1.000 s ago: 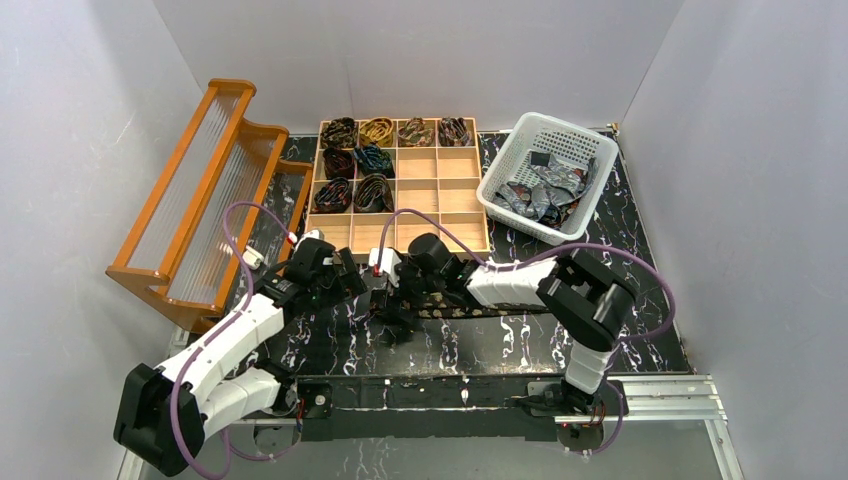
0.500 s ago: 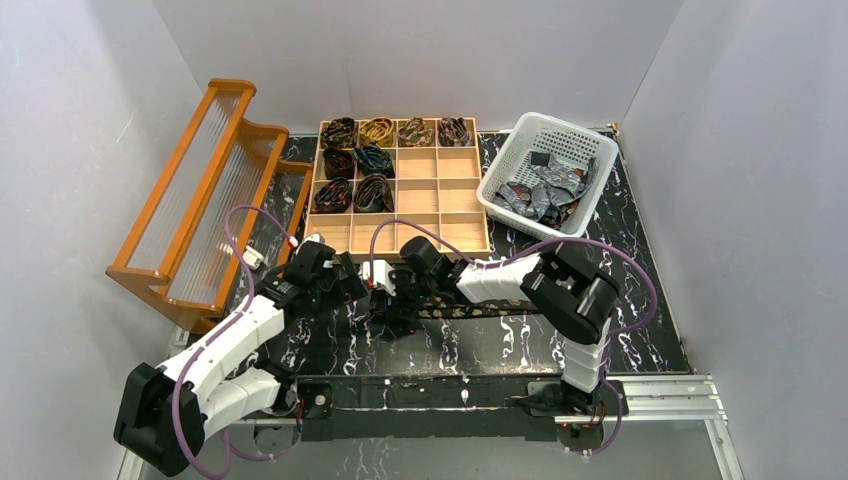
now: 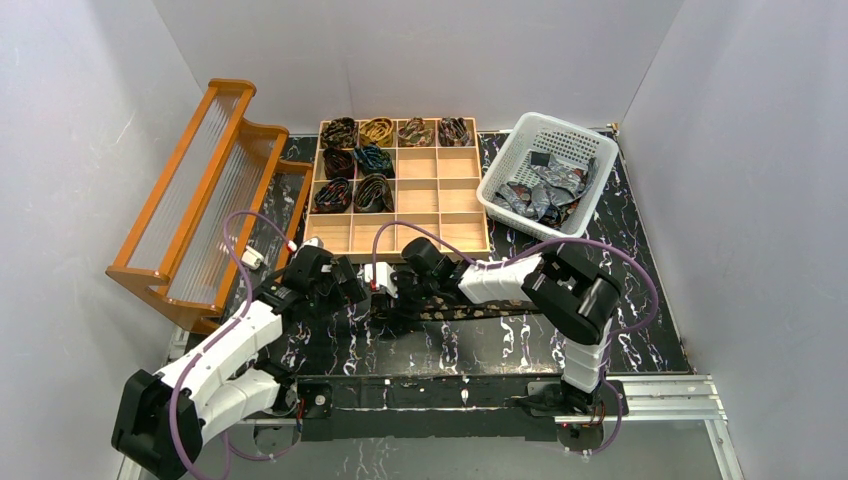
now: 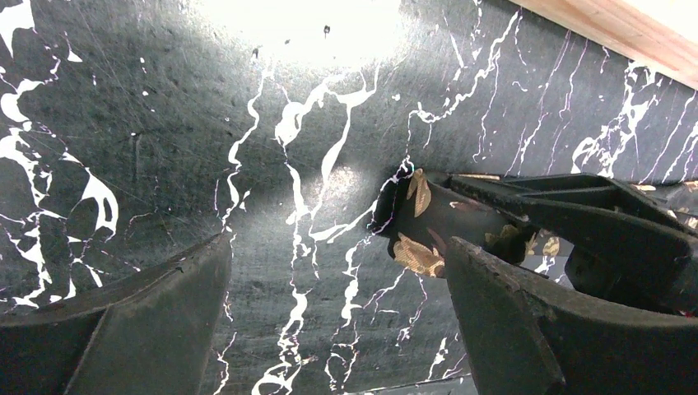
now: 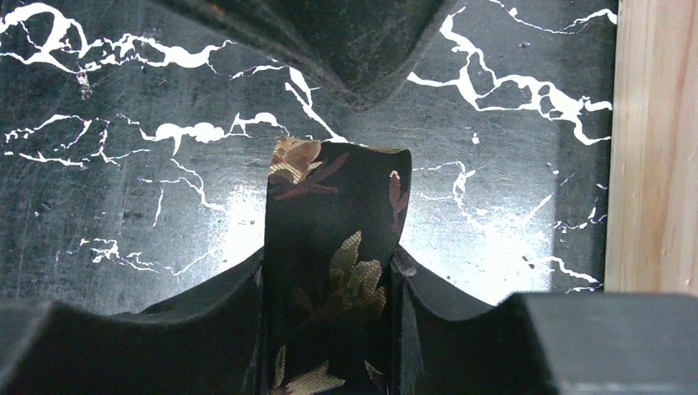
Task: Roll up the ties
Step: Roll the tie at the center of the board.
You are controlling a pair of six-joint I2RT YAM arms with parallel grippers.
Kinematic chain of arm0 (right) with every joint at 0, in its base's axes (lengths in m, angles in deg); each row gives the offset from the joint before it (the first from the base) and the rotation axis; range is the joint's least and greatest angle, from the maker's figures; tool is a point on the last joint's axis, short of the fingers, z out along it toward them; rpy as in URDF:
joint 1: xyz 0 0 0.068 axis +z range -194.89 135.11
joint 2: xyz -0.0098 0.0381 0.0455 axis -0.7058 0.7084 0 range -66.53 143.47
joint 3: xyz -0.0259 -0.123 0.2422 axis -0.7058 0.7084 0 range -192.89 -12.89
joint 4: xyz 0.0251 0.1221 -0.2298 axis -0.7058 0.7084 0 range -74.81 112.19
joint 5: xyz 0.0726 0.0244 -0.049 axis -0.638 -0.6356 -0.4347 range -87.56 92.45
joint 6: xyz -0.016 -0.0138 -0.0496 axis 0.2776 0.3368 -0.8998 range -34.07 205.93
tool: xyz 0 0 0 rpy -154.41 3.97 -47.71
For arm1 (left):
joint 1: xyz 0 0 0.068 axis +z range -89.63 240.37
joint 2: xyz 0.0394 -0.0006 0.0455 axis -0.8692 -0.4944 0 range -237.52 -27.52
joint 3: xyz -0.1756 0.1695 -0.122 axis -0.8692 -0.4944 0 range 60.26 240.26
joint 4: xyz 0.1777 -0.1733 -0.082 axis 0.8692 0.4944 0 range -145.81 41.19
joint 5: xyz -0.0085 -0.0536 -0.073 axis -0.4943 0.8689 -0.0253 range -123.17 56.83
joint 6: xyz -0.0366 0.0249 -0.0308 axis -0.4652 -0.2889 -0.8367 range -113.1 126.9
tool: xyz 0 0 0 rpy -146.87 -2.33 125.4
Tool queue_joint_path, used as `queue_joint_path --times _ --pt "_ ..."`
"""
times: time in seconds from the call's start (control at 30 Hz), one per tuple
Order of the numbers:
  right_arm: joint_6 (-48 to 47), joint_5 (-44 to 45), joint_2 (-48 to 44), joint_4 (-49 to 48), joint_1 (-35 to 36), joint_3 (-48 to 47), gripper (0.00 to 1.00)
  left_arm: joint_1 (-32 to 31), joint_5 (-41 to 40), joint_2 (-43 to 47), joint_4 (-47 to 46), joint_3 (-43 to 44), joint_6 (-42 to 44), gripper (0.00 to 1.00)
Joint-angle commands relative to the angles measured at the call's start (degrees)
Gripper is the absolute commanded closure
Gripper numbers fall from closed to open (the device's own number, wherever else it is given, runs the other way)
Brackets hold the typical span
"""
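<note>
Right arm has lowered slightly; right gripper has narrowed onto the dark brown tie.
Step, as I read it: catching the tie's end to start the roll. Tie lies flat on the marbled table, just in front of the wooden tray, its end between both grippers. Right jaws about half closed, both fingers touching the tie's edges. Left gripper wide, empty, close by the tip. Next calls for a firm pinch, then turning the end over itself.
</note>
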Motion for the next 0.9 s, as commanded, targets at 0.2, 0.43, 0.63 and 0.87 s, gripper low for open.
queue_joint_path --times 0.2,0.43,0.63,0.87 --pt "0.78 3.38 -7.75 -1.14 0.12 1.76 0.09 0.28 2.83 3.23 0.82 -2.28 -1.19 0.02" --pt "19.63 19.84 -24.05 -6.58 0.09 9.35 0.01 0.28 4.38 3.97 2.22 -1.89 1.66 0.02" --pt "47.55 34.67 -33.24 6.5 -0.44 9.74 0.01 0.28 6.3 4.15 1.23 -2.23 2.03 0.02" --pt "63.89 29.82 -29.73 16.85 -2.03 7.21 0.02 0.28 5.44 5.42 -0.25 -3.36 1.94 0.02"
